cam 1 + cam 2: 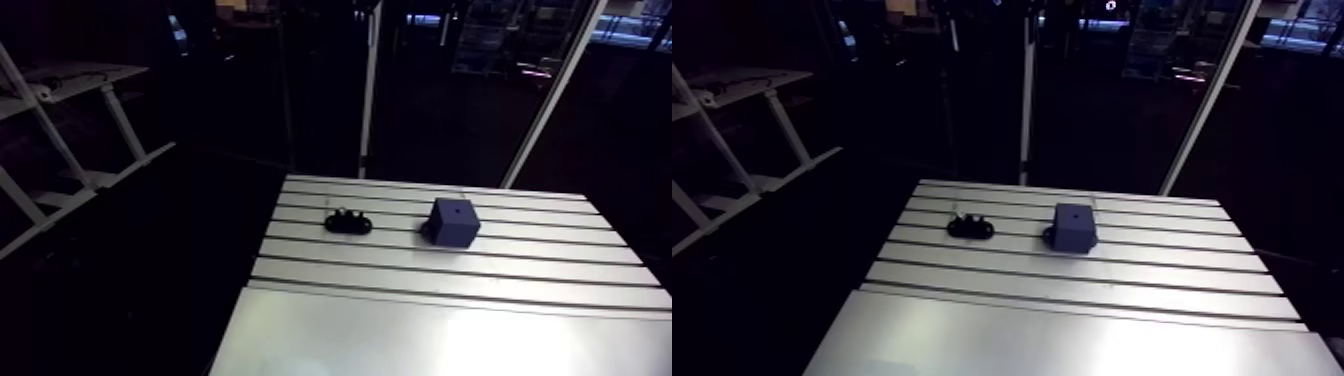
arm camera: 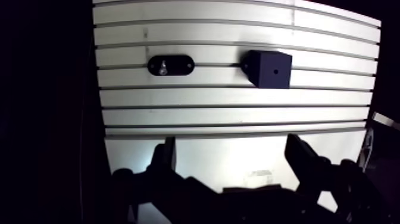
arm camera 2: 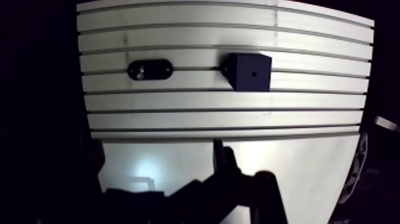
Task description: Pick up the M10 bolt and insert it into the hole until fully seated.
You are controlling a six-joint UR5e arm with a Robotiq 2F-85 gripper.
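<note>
A black oval holder [image 2: 171,65] lies on the slotted table [image 2: 238,116], and a small metal bolt [image 2: 162,70] stands in its one end. To the holder's side, about a holder's length away, sits a dark blue block [image 2: 271,68] with a small round hole [image 2: 275,70] in its upper face. Both also show in the arm view, the holder [image 1: 348,221] and the block [image 1: 455,221] side by side in the far half of the table. My gripper [image 2: 232,158] hangs high over the near part of the table, well short of both. Its fingers [image 2: 163,156] are wide apart, with nothing between them.
The near part of the table is a smooth plate [image 1: 450,335] without slots. The table's left edge [image 1: 262,245] drops into darkness. A white angled frame [image 1: 60,150] stands off to the left, beyond the table.
</note>
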